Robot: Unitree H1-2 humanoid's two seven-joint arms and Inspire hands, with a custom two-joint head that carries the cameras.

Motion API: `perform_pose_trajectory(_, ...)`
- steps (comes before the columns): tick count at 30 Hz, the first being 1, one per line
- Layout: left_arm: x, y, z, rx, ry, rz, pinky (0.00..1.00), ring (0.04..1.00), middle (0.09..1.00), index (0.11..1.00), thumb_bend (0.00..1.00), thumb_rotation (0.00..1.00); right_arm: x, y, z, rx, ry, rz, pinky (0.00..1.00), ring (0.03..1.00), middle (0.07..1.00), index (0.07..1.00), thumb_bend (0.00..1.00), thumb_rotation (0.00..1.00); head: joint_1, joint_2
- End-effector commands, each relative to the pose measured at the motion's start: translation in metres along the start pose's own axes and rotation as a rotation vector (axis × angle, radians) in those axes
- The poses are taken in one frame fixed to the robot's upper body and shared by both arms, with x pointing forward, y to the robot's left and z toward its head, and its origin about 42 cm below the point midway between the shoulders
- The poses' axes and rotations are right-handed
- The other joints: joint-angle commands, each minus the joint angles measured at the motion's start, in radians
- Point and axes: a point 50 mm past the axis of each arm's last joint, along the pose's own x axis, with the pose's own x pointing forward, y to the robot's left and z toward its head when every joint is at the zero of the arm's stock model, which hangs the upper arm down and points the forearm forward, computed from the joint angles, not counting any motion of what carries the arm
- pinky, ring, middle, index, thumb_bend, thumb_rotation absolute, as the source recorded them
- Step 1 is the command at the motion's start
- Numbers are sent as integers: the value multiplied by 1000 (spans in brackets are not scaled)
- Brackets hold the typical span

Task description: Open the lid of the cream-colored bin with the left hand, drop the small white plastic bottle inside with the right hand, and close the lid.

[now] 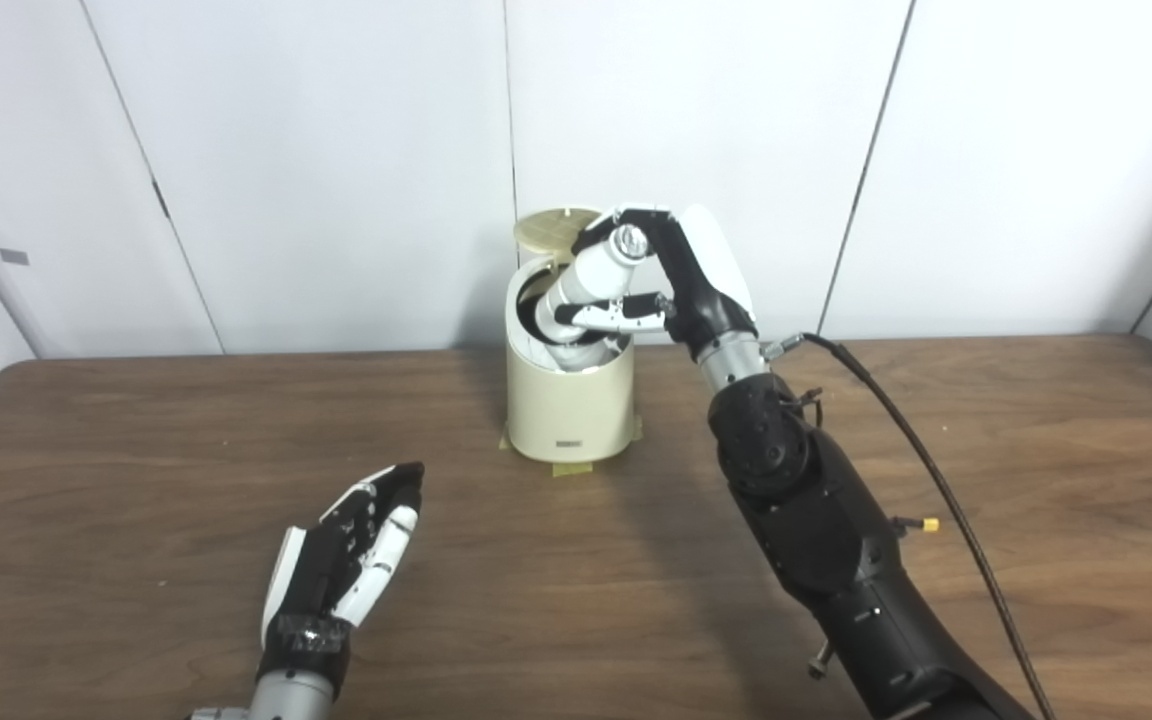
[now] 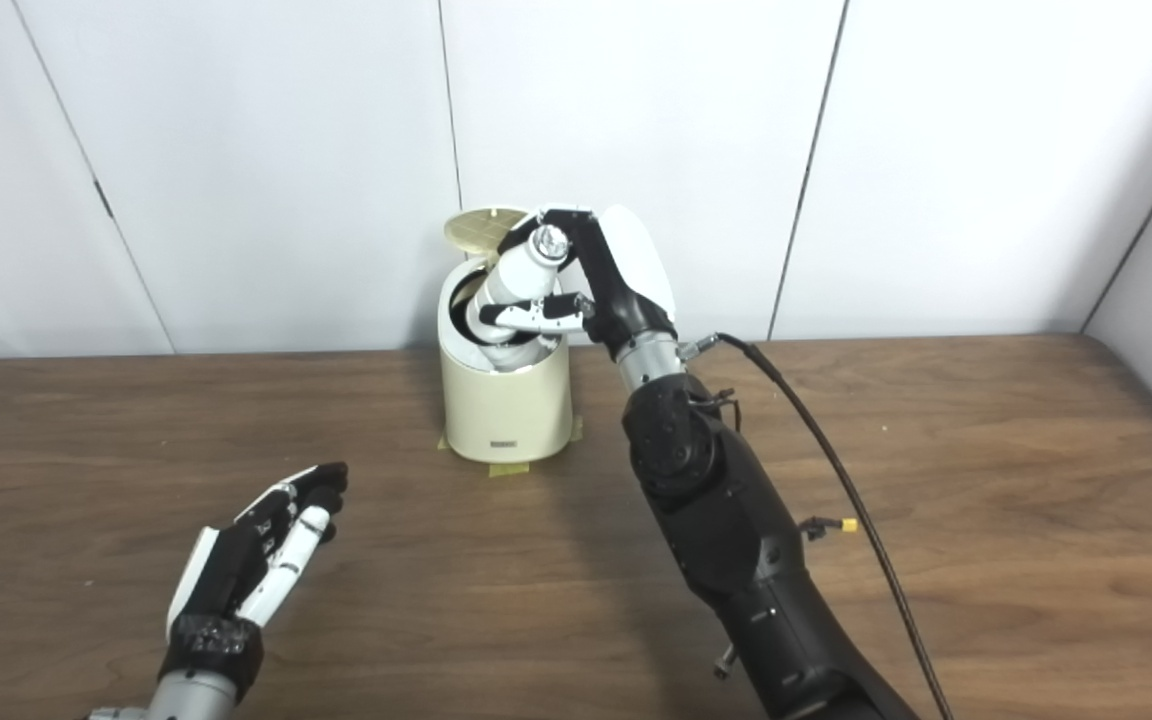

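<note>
The cream-colored bin (image 1: 568, 410) stands at the back middle of the table, its round lid (image 1: 554, 227) tipped up and open behind the mouth. My right hand (image 1: 681, 275) is shut on the small white plastic bottle (image 1: 591, 278), holding it tilted over the bin's mouth with its lower end inside the rim. My left hand (image 1: 356, 550) is open and holds nothing, low over the table at the front left, well apart from the bin. The bin's inside is mostly hidden by the bottle and fingers.
The brown wooden table (image 1: 136, 480) runs across the view, with white wall panels behind it. Yellow tape (image 1: 572, 467) shows under the bin's base. A black cable (image 1: 936, 480) runs along my right arm.
</note>
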Motion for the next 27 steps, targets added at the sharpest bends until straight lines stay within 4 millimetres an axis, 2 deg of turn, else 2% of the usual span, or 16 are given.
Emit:
perform_pose_trajectory(1, 0, -1, 12, -4, -70, 10, 839, 849, 836, 811, 483, 615, 22, -17, 25, -32, -110, -53, 563, 664, 691, 496, 522, 130, 1, 1)
perform_pose_trajectory(3, 0, -1, 12, -3, -71, 9, 847, 851, 838, 813, 482, 610, 22, -17, 24, -50, -118, -56, 572, 683, 707, 496, 522, 130, 1, 1)
perform_pose_trajectory(4, 0, -1, 12, -3, -72, 8, 845, 851, 838, 818, 479, 611, 21, -17, 24, -62, -121, -59, 575, 692, 713, 584, 685, 77, 2, 2)
perform_pose_trajectory(5, 0, -1, 12, -3, -73, 8, 843, 850, 838, 820, 478, 610, 21, -17, 24, -69, -123, -61, 581, 701, 720, 632, 767, 52, 2, 2)
perform_pose_trajectory(7, 0, -1, 12, -7, -73, 9, 837, 847, 838, 820, 478, 603, 20, -17, 24, -91, -126, -64, 601, 721, 731, 676, 834, 38, 1, 2)
perform_pose_trajectory(18, 1, -2, 12, -7, -75, 6, 850, 854, 837, 813, 474, 582, 18, -16, 24, -120, -129, -63, 633, 744, 766, 743, 854, 61, 0, 3)
perform_pose_trajectory(24, 1, -3, 14, -6, -76, 3, 840, 856, 843, 822, 461, 576, 19, -18, 24, -114, -132, -70, 626, 737, 757, 731, 852, 64, -1, 5)
perform_pose_trajectory(27, 2, -3, 13, 0, -76, 6, 851, 861, 843, 823, 465, 583, 19, -19, 25, -46, -122, -86, 540, 618, 649, 653, 827, 12, -2, 5)
